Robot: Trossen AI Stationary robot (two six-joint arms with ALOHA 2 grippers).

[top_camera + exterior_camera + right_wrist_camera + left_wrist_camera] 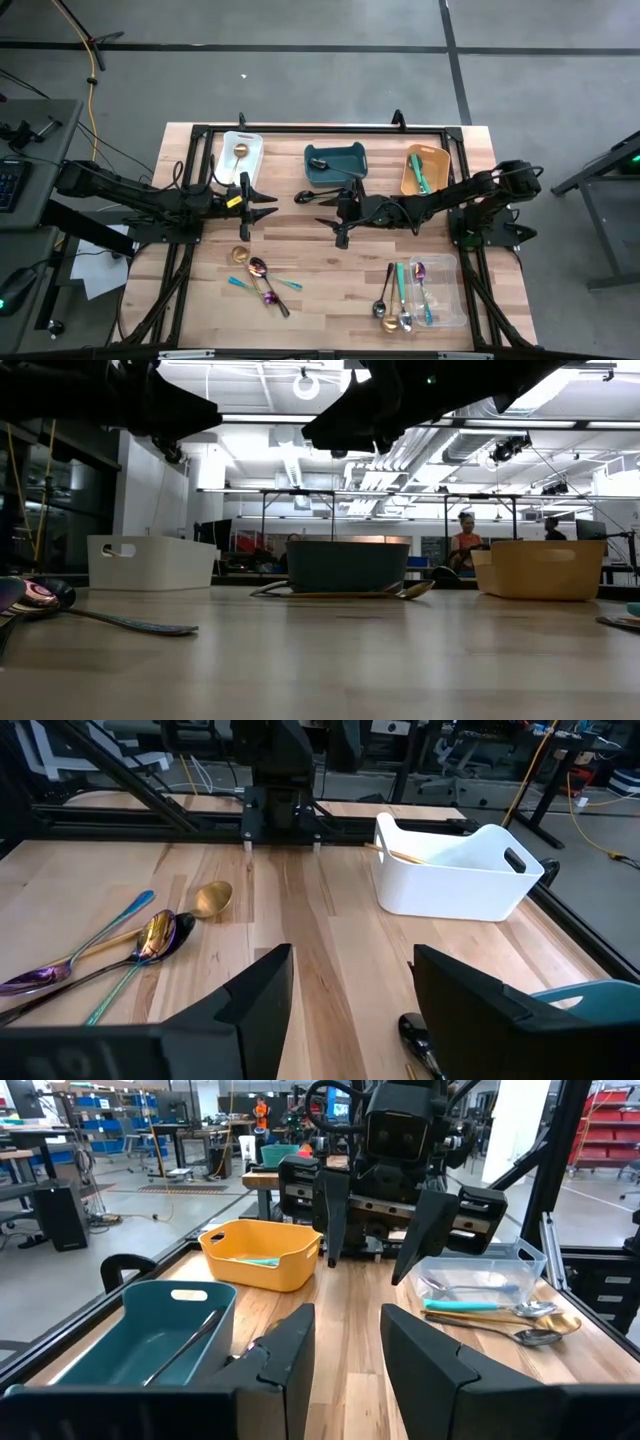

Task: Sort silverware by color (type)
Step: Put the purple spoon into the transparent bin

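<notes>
The silverware lies in groups. A loose pile of gold, purple and teal-handled spoons rests flat on the wood at the near left. More spoons lie beside and inside the clear bin. A black spoon lies on the table by the teal bin. My left gripper hovers open above mid-table, pointing right. My right gripper faces it, open, above the table. Neither has anything between its fingers.
The white bin holds a gold spoon, the teal bin a black utensil, and the orange bin a teal-handled one. Bare wood lies between the two grippers and toward the table's near middle. A black frame runs round the table.
</notes>
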